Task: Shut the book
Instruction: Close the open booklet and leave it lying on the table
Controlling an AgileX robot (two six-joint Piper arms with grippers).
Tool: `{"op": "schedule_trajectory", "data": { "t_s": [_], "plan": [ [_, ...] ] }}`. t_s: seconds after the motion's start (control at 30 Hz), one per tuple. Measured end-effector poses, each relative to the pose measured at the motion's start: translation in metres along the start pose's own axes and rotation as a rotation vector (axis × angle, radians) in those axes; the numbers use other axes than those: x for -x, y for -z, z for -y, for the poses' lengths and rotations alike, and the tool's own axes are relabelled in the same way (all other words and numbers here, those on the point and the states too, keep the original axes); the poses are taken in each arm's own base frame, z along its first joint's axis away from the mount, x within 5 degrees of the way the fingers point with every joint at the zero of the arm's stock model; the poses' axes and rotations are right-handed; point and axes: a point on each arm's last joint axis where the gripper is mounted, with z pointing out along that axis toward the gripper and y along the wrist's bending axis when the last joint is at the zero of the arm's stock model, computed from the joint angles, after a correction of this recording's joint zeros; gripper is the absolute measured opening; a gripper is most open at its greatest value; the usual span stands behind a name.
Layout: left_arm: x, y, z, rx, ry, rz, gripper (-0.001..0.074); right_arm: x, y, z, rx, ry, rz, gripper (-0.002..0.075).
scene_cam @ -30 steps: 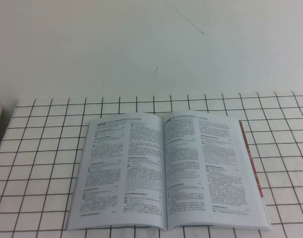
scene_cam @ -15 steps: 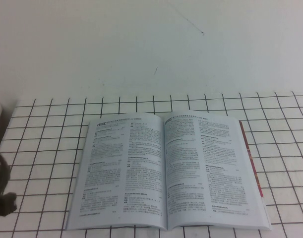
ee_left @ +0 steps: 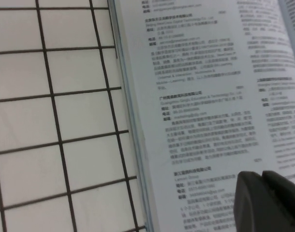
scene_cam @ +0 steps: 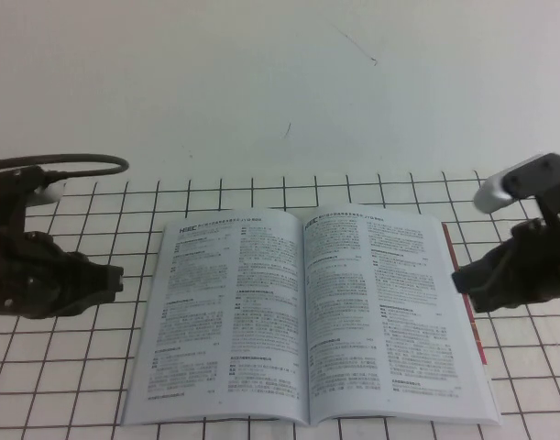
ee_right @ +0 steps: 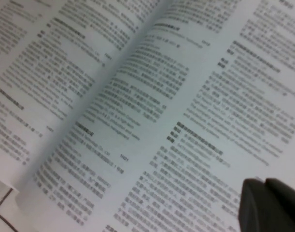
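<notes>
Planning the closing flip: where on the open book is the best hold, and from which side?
Probably the left pages' outer edge, approached from the robot's left: the book lies flat and open, that edge is free, and the left gripper hovers just beside it. The right gripper hangs at the right edge.

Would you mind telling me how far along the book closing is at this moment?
Nothing is done yet: the book lies fully open and flat on the grid-lined table. In hand: the left gripper sits beside its left edge, the right gripper at its right edge, neither seen holding a page. Left: lift one half and fold it over.
</notes>
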Motion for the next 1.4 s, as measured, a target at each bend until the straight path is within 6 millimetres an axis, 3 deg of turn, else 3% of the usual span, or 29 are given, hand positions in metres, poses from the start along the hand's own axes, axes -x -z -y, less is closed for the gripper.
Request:
{"op": "schedule_trajectory", "data": {
  "t_s": [0.27,0.4,0.57,1.1,1.27,1.4],
  "plan": [
    [0.018,-0.070,-0.029,0.038,0.013,-0.119,-0.0004,0.017,-0.074,-0.023,0.065,0.076,-0.073,-0.0003],
    [0.016,-0.096,-0.040,0.057,0.032,-0.160,-0.0004,0.019,-0.104,-0.017,0.060,0.073,-0.100,-0.0003],
    [0.011,-0.116,-0.050,0.079,0.039,-0.182,-0.0004,0.008,-0.129,-0.009,0.054,0.053,-0.151,-0.0003],
    [0.004,-0.137,-0.057,0.059,0.057,-0.213,-0.0004,0.000,-0.145,-0.005,0.087,0.019,-0.194,-0.0003],
    [0.001,-0.141,-0.047,-0.049,0.124,-0.234,-0.0004,0.000,-0.145,-0.005,0.087,0.018,-0.193,-0.0003],
    [0.000,-0.147,-0.023,-0.172,0.105,-0.232,-0.0004,0.001,-0.145,-0.005,0.089,0.011,-0.190,-0.0003]
  ]
}}
